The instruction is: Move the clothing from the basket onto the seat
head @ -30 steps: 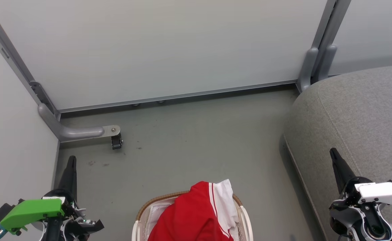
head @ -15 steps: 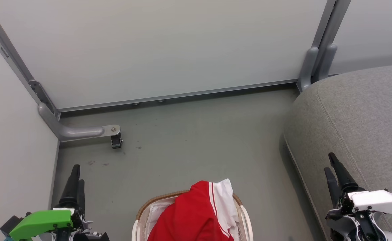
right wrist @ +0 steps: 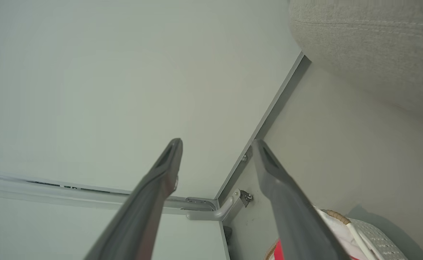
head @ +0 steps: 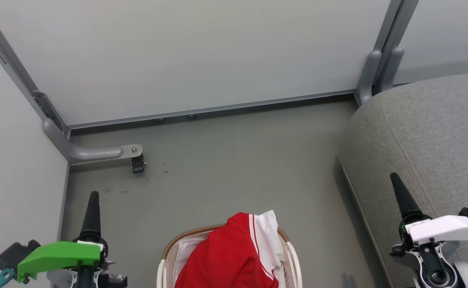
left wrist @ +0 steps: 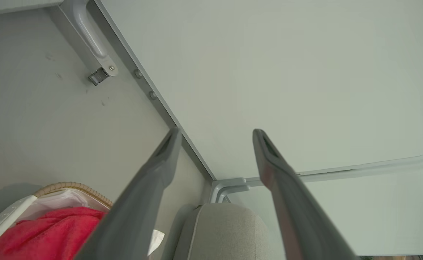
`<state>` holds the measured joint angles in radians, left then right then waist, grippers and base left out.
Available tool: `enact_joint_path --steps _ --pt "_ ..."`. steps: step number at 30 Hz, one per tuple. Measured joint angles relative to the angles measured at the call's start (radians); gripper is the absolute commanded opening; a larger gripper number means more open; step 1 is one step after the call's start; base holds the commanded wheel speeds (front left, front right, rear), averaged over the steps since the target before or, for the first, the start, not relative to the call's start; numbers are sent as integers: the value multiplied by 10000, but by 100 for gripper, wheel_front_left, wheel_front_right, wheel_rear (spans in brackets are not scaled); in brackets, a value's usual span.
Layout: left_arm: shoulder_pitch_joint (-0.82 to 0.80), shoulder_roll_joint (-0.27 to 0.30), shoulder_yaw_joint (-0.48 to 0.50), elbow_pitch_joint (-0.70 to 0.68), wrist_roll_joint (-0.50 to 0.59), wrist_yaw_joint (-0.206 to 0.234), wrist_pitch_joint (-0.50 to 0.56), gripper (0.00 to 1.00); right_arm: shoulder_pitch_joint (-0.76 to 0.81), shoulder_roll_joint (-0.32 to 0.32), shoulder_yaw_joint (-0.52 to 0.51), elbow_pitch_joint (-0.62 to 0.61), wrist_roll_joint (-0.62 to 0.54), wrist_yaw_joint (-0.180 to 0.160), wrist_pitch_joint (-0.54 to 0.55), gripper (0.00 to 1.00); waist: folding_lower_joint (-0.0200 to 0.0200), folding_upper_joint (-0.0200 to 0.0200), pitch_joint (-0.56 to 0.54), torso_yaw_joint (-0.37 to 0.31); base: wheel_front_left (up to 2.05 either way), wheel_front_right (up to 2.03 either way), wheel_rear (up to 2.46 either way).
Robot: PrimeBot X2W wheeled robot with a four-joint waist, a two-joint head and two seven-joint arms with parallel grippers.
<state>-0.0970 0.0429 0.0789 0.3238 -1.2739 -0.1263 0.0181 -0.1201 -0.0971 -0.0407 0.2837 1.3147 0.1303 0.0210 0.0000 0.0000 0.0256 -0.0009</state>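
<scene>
Red clothing point(head: 226, 256) with white stripes and a white panel is heaped in the white basket point(head: 169, 249), which has a brown braided rim and stands on the floor at the bottom centre. The grey woven seat point(head: 430, 132) takes up the right side. My left gripper point(head: 93, 196) hangs over the floor left of the basket, and its wrist view shows the left gripper point(left wrist: 216, 131) open and holding nothing. My right gripper point(head: 395, 178) hovers over the seat's left side, and the right gripper point(right wrist: 217, 141) is also open and holding nothing. The basket rim point(left wrist: 70, 186) and clothing point(left wrist: 45, 234) lie below the left fingers.
Pale partition walls close off the back and left. A grey bracket foot with a small caster point(head: 137, 162) juts onto the grey floor point(head: 238, 168) at the left. A grey post point(head: 374, 72) stands at the seat's far corner.
Both grippers have gone from shut to open and shifted slightly in place. The head camera has tilted a little. The clothing and basket have not moved.
</scene>
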Motion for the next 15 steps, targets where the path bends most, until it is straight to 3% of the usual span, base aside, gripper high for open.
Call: enact_joint_path --steps 15 --pt "-114 12 -171 75 3221 82 -594 100 -230 -247 349 -65 -2637 0 -598 100 0 0 139 26 0 0 0"
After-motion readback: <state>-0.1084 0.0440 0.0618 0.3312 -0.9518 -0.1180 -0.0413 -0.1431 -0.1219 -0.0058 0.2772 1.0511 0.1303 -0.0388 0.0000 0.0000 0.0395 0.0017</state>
